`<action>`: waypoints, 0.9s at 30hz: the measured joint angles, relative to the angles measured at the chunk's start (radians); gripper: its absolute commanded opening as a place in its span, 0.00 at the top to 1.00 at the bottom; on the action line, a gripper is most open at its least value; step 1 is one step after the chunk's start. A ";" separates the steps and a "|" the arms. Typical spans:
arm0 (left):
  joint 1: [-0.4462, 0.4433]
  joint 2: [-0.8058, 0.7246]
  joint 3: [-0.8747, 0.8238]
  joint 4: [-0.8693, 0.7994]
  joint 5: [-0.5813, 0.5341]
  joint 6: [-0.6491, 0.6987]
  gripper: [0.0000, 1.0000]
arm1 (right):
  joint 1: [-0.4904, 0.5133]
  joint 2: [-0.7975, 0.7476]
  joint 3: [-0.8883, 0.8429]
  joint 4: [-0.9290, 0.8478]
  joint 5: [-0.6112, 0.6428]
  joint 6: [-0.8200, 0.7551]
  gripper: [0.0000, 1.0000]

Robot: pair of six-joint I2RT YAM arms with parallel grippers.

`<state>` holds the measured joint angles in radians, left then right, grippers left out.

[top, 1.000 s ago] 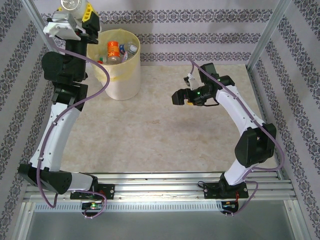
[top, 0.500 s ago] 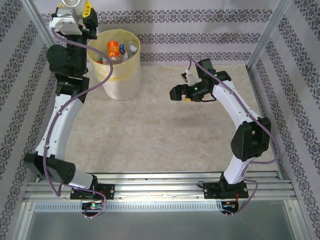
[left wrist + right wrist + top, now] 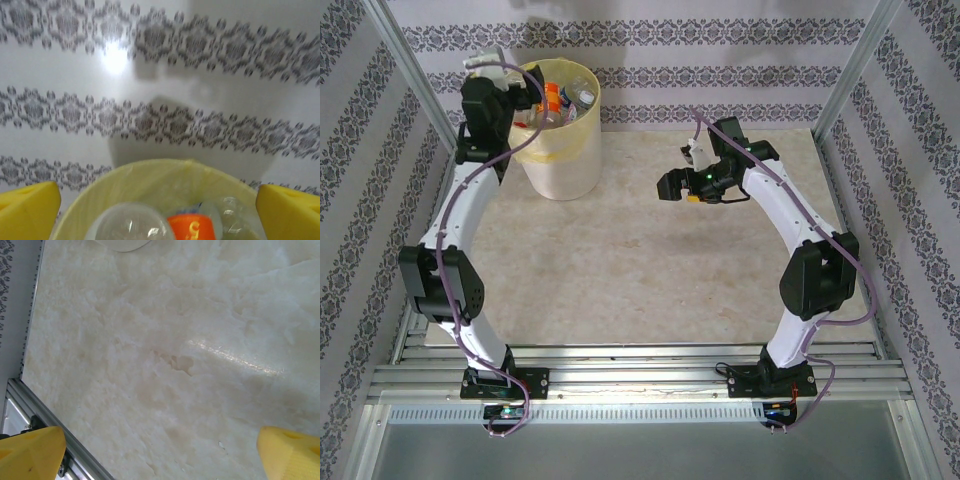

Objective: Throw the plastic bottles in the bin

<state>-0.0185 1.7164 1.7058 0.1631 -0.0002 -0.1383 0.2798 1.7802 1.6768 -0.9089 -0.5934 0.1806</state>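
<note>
Both claws released; my left claw [image 3: 159, 210] hangs over the bin [image 3: 565, 160].
Its yellow fingers [image 3: 27, 210] stand wide apart with nothing between them. Just below, inside the yellow liner [image 3: 150, 175], I see the plastic bottles [image 3: 131, 225], among them an orange-labelled bottle [image 3: 551, 98]. My right claw [image 3: 672, 187] is spread just as wide and empty above the bare marble table [image 3: 175, 340], well apart from the bin.

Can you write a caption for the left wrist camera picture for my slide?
The left tool, wide open, hangs at the edge of the yellow-lined bin with bottles lying inside.
</note>
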 measured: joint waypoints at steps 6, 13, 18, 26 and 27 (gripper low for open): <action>0.000 -0.202 0.079 -0.113 0.004 0.018 0.00 | 0.013 0.001 0.000 0.001 0.000 0.004 0.02; 0.000 -0.357 0.060 -0.142 0.004 0.029 0.00 | 0.045 0.012 0.007 0.000 -0.004 0.003 0.02; 0.000 -0.384 0.002 -0.214 0.005 0.029 0.00 | 0.052 0.011 0.006 0.000 -0.007 0.003 0.02; 0.000 -0.483 -0.073 -0.336 0.040 0.029 0.00 | 0.052 -0.035 -0.033 0.000 -0.007 0.002 0.02; 0.000 -0.504 -0.081 -0.353 0.052 0.031 0.00 | 0.052 -0.042 -0.037 0.000 -0.007 0.002 0.02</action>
<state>-0.0185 1.2125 1.6249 -0.1898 0.0521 -0.1078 0.3317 1.7386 1.6394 -0.9085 -0.6003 0.1825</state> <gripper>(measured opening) 0.998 0.979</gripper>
